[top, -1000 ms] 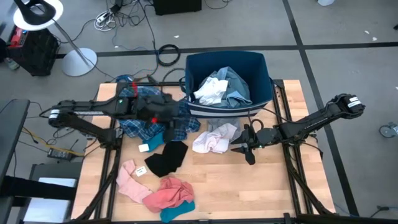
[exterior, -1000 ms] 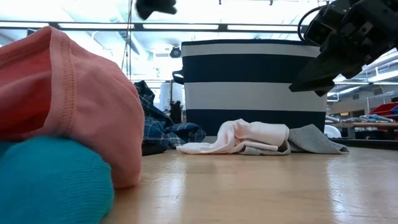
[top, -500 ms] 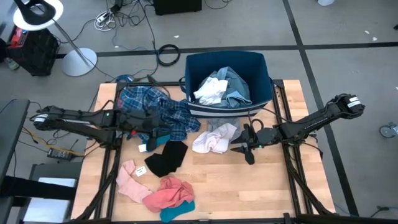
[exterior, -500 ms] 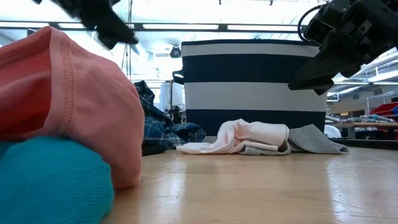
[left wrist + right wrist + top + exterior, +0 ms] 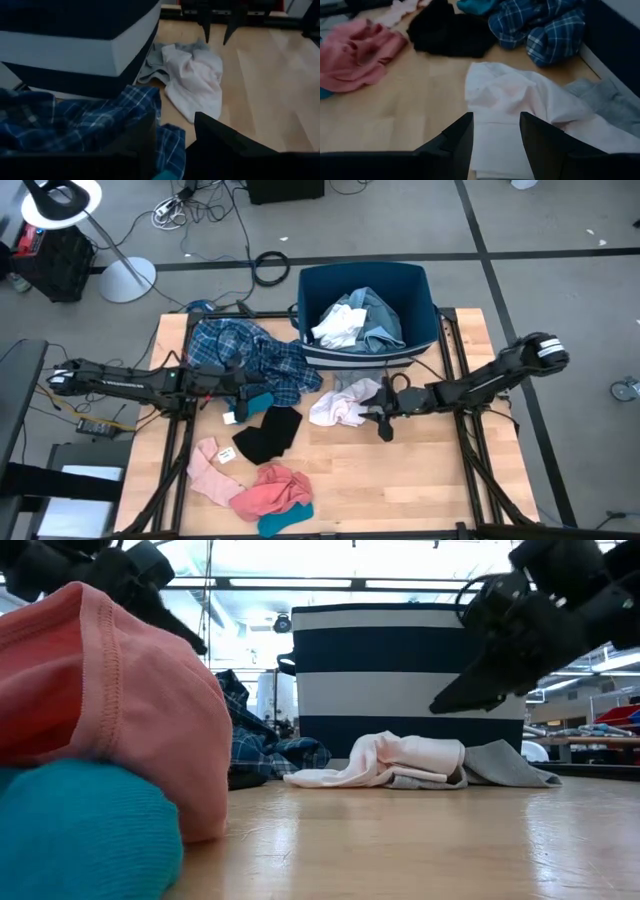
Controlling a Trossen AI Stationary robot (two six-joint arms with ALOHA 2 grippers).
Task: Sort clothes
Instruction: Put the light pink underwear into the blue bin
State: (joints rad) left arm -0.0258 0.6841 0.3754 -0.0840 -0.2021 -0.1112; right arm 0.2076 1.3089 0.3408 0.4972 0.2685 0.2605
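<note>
My right fingers [image 5: 495, 145], spread, hover by the pale pink piece [image 5: 340, 408] to pick it; left fingers [image 5: 172, 135], released, over the plaid shirt [image 5: 250, 360]

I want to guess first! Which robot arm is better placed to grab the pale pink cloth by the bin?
Probably the right. The right gripper hangs open just beside the pale pink cloth; the left gripper is across the table over the plaid shirt.
</note>
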